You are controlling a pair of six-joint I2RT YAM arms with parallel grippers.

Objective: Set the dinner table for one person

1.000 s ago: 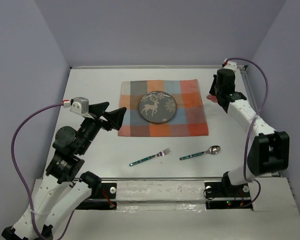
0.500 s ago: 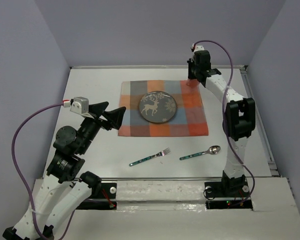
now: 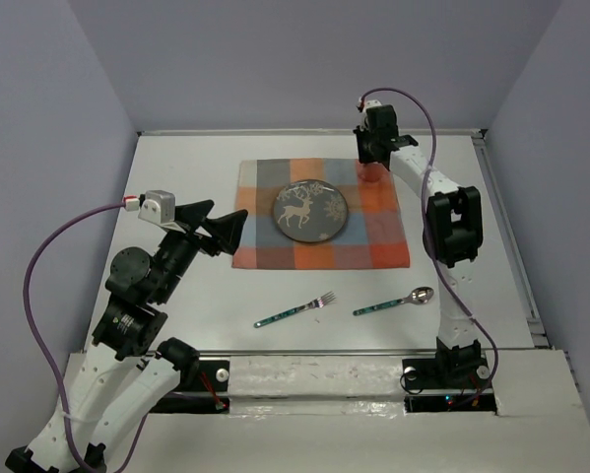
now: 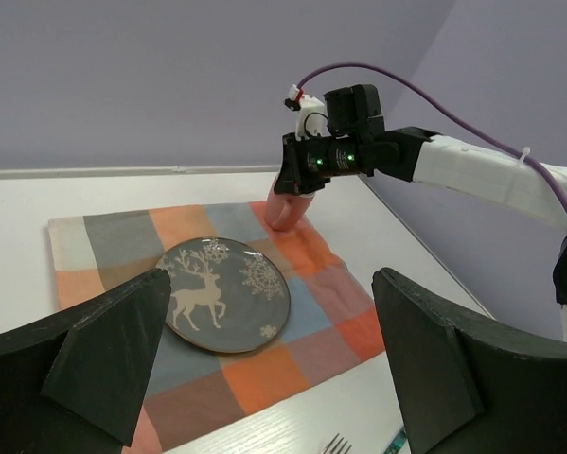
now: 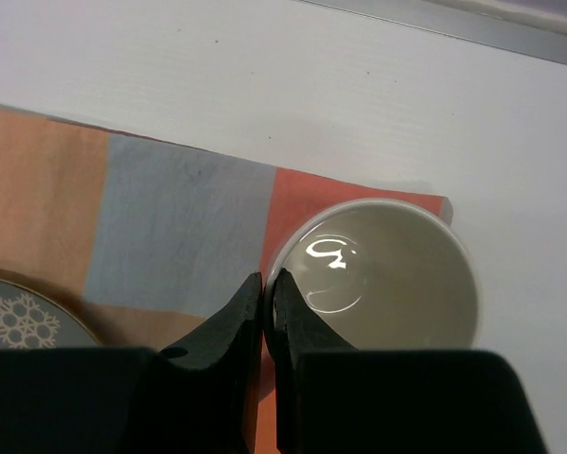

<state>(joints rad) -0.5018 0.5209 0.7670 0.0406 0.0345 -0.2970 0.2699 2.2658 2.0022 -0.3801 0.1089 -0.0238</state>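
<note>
White matte worktop (image 3: 531, 296), plain, with lilac walls on three sides and a metal rail along its right edge. At the near edge sit the arm bases behind a scuffed metal strip.

Near band, between that strip and the mat: fork (image 3: 296, 310) and spoon (image 3: 394, 303), side by side but apart, both aslant with heads to the right. They have metal heads and teal patterned handles. There is bare worktop left of the fork and right of the spoon.

Left gripper (image 3: 228, 211) hangs over the worktop just left of the mat's near left corner. Its jaws are spread wide with nothing between them. They are dark wedge-shaped fingers, and the wrist view looks between them at the plate.

Checked cloth mat (image 3: 373, 236) lies mid-worktop in orange, blue and grey squares, soft with slightly wavy edges. Bare strips run along its left, right and far sides.

Plate (image 3: 311, 210) is round, grey and glossy, with a white reindeer and snowflakes. It sits on the mat, roughly centred.

At the far right corner of the mat is the cup (image 3: 370, 175), pink outside and pale and glossy inside, over the orange corner square. Right gripper (image 3: 370, 163) comes down from above with its jaws pinched on the cup's rim, one finger inside and one outside. I can't tell whether the base touches the cloth.
</note>
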